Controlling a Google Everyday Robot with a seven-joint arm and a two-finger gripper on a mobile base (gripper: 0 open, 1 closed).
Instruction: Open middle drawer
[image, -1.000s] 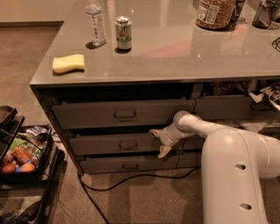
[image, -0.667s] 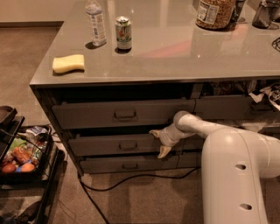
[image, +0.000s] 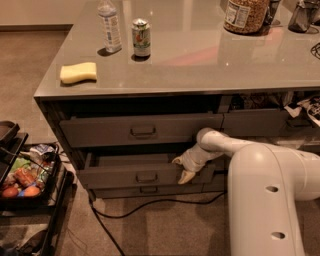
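The middle drawer (image: 125, 176) is a wide dark-grey front with a small loop handle (image: 146, 176). It stands pulled out a little, and a strip of its grey inside shows above the front. My gripper (image: 182, 169) is at the drawer's top edge, right of the handle. One finger (image: 176, 161) reaches behind the front and the other (image: 186, 176) lies on its face, so it hooks the front edge. The white arm (image: 270, 180) comes in from the lower right.
The top drawer (image: 140, 131) above is ajar; the slim bottom drawer (image: 148, 190) is closed. On the counter (image: 200, 60) are a sponge (image: 78, 72), a bottle (image: 109, 25), a can (image: 141, 37) and a jar (image: 246, 15). A cart with food (image: 22, 180) stands left. A cable (image: 150, 205) lies on the floor.
The middle drawer has slid out toward the camera, its handle lower in view and its inside now showing. My gripper moved out with it.
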